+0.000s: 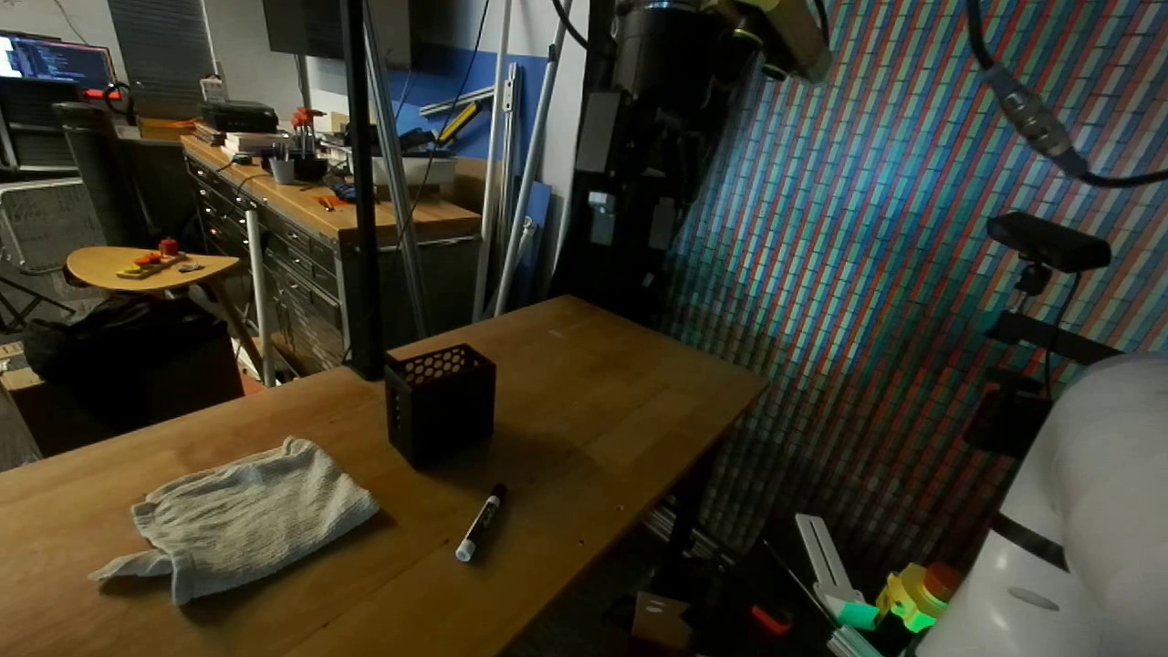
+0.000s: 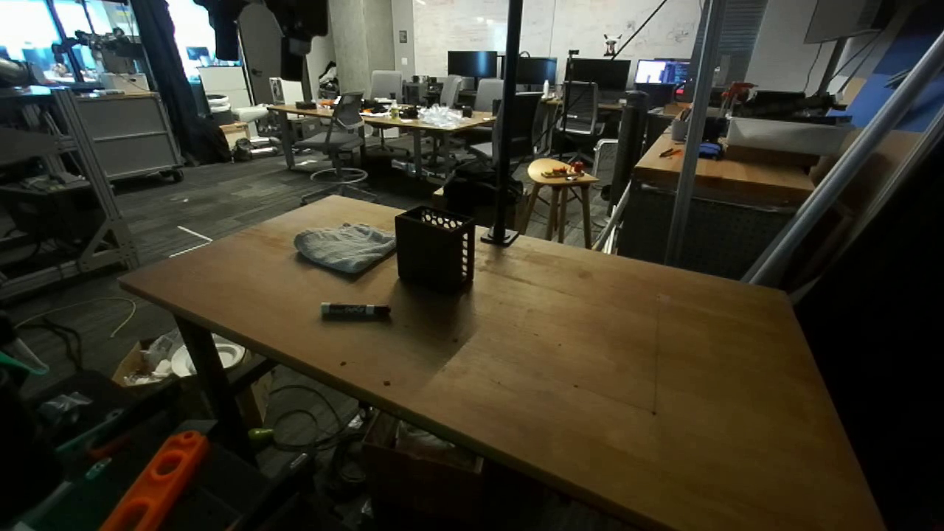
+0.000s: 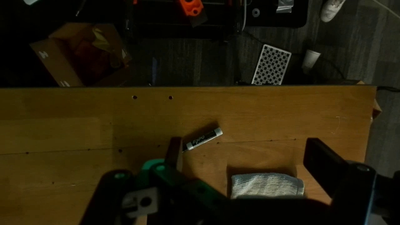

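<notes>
Hovering over a wooden table [image 3: 281, 112], the gripper [image 3: 244, 153] holds its two fingers [image 3: 323, 165] wide apart; below, one marker [image 3: 203, 139] lettered "EXPO" lies near one black box [image 1: 443, 415] and one cloth [image 1: 255, 520]. In the wrist view, a finger partly hides the marker's dark end, the gripper some of the cloth.

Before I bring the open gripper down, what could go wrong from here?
1. The marker lies on its side; a light brush might roll it toward the edge of the table.
2. In the wrist view, the open gripper itself covers part of the marker's dark end, so alignment could be misjudged.
3. The black holder stands close to the marker but isn't plainly visible in the wrist view, so it might get bumped.
</notes>
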Robot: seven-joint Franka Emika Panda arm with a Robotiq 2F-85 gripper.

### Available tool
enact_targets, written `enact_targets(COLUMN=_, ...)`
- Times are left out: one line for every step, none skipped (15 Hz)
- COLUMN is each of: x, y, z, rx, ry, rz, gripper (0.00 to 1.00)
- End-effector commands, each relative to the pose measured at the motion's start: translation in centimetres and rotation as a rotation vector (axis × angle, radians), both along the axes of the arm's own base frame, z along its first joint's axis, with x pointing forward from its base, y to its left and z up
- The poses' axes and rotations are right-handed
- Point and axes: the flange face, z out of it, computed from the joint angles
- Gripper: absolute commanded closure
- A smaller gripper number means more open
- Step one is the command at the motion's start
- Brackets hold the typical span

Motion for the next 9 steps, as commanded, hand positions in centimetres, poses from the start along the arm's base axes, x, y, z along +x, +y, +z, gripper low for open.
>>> enact_targets(x=4.3, y=1.8, z=0.1, rx=-0.059, ry=0.046, rz=0.068, gripper=0.0)
enact_targets(x=5.4, y=2.4, z=0.1, rx=-0.077, ry=0.058, rz=0.092, gripper=0.0)
enact_targets(x=6.3, y=2.9, z=0.0, rx=-0.099, ry=0.064, rz=0.105, gripper=0.0)
enact_targets(x=7.2, y=3.5, z=0.1, rx=-0.117, ry=0.069, rz=0.125, gripper=0.0)
enact_targets(x=7.8, y=4.0, z=0.3, rx=-0.132, ry=0.071, rz=0.136, gripper=0.0)
enact_targets(x=8.6, y=4.8, z=0.4, rx=-0.154, ry=0.061, rz=0.137, gripper=0.0)
enact_targets(x=9.3, y=5.3, z=0.3, rx=-0.171, ry=0.062, rz=0.136, gripper=0.0)
enact_targets(x=10.1, y=6.4, z=0.4, rx=-0.177, ry=0.052, rz=0.148, gripper=0.0)
enact_targets(x=10.8, y=7.4, z=0.4, rx=-0.193, ry=0.039, rz=0.151, gripper=0.0)
